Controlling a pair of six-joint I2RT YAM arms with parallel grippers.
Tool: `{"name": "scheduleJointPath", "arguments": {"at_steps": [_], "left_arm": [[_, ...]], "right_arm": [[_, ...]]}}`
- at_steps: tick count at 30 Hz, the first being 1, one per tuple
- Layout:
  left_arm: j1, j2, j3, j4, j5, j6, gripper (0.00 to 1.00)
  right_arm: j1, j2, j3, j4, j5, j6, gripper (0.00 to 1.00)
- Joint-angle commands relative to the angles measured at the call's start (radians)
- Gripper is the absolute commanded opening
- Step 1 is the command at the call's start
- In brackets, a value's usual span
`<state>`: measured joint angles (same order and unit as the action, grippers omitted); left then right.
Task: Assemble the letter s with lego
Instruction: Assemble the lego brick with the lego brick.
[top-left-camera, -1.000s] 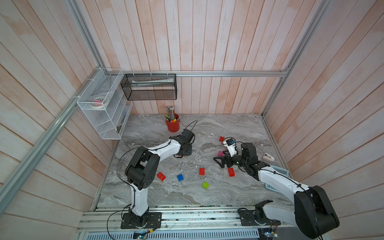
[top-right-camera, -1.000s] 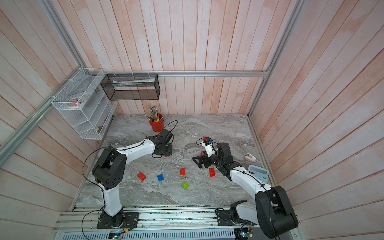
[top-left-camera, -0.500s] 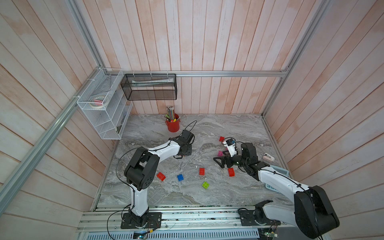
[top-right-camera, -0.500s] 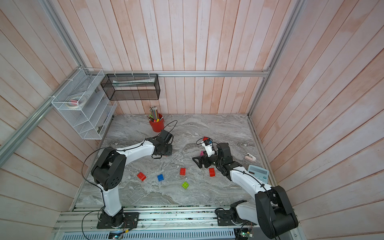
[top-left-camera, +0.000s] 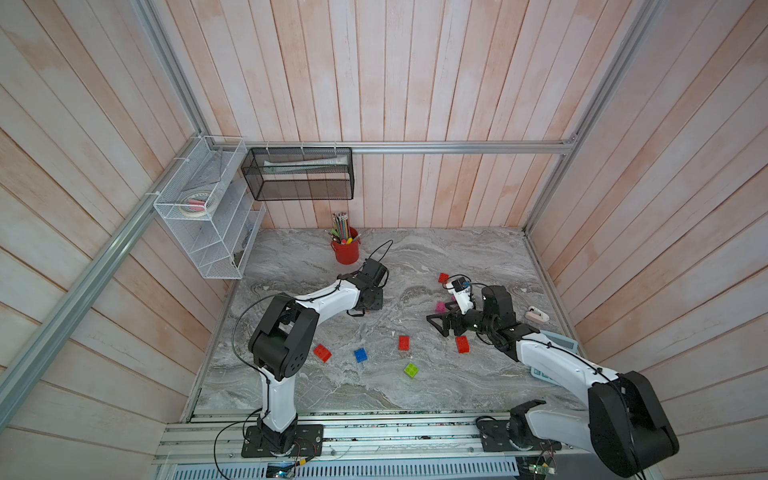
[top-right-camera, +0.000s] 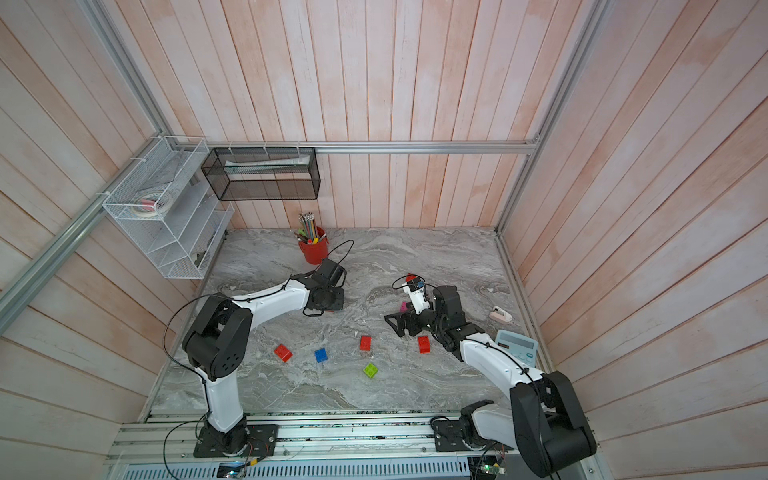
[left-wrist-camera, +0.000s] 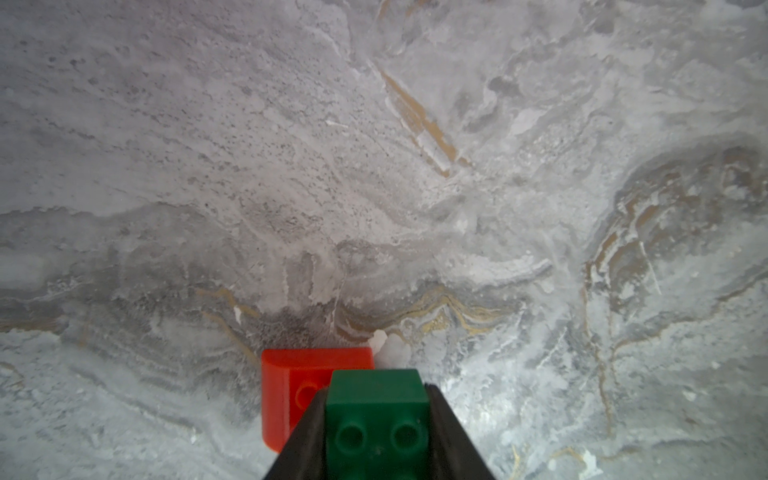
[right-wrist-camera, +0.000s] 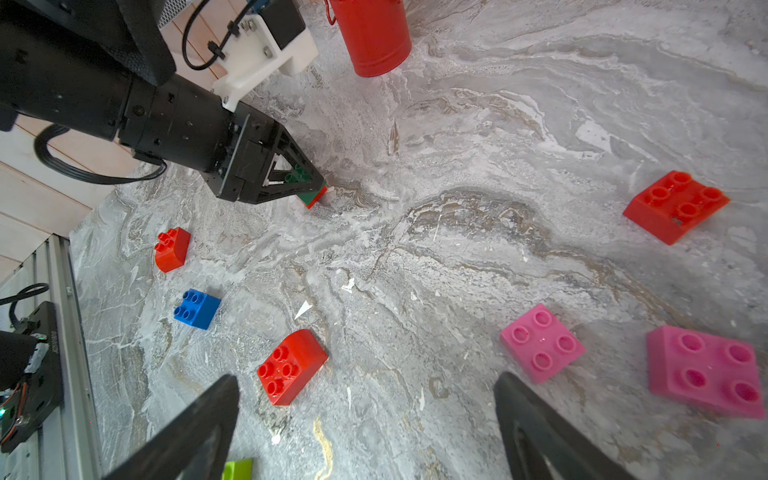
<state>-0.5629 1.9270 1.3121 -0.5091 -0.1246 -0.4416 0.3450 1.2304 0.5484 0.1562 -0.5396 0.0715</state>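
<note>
My left gripper (left-wrist-camera: 377, 392) is shut on a dark green lego brick (left-wrist-camera: 376, 411), low over the marble at mid-left. That brick sits against a red brick (left-wrist-camera: 291, 386) which touches the table. The right wrist view shows the same left gripper (right-wrist-camera: 309, 183) and green brick (right-wrist-camera: 309, 198). My right gripper (right-wrist-camera: 365, 382) hangs open and empty above the table. Near it lie two pink bricks (right-wrist-camera: 542, 341) (right-wrist-camera: 706, 370) and a red one (right-wrist-camera: 291, 365). Loose in a top view are red bricks (top-left-camera: 322, 352) (top-left-camera: 404, 343) (top-left-camera: 462, 344), a blue brick (top-left-camera: 360, 355) and a lime brick (top-left-camera: 411, 369).
A red pencil cup (top-left-camera: 345, 251) stands just behind the left gripper. A calculator (top-right-camera: 516, 344) and a small white object (top-left-camera: 537, 314) lie by the right wall. Wire baskets (top-left-camera: 208, 208) hang on the back-left walls. One more red brick (top-left-camera: 443, 277) lies behind the right wrist.
The left arm has shifted only very slightly with the green brick. The right arm and the loose bricks stand where they were.
</note>
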Motion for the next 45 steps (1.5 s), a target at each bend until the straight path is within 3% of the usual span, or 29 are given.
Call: {"name": "scheduleJointPath", "arguments": {"at_steps": [1,16,29,40,45], "left_arm": [[0.005,0.016,0.035,-0.023,0.016,-0.014,0.4],[0.006,0.01,0.074,-0.054,0.012,-0.001,0.46],[0.009,-0.113,0.038,-0.196,0.058,0.041,0.62],[-0.017,-0.341,-0.147,-0.283,0.125,-0.088,0.67],[-0.07,-0.426,-0.239,-0.317,0.141,-0.216,0.68]], "right_arm": [[-0.004,-0.014,0.013,-0.018,-0.014,-0.007,0.97],[-0.007,-0.008,0.025,-0.026,-0.018,-0.012,0.97],[-0.008,-0.03,0.039,-0.07,-0.043,-0.015,0.97],[0.048,-0.027,0.054,-0.1,-0.052,0.002,0.97],[0.063,-0.017,0.057,-0.108,-0.047,-0.001,0.97]]}}
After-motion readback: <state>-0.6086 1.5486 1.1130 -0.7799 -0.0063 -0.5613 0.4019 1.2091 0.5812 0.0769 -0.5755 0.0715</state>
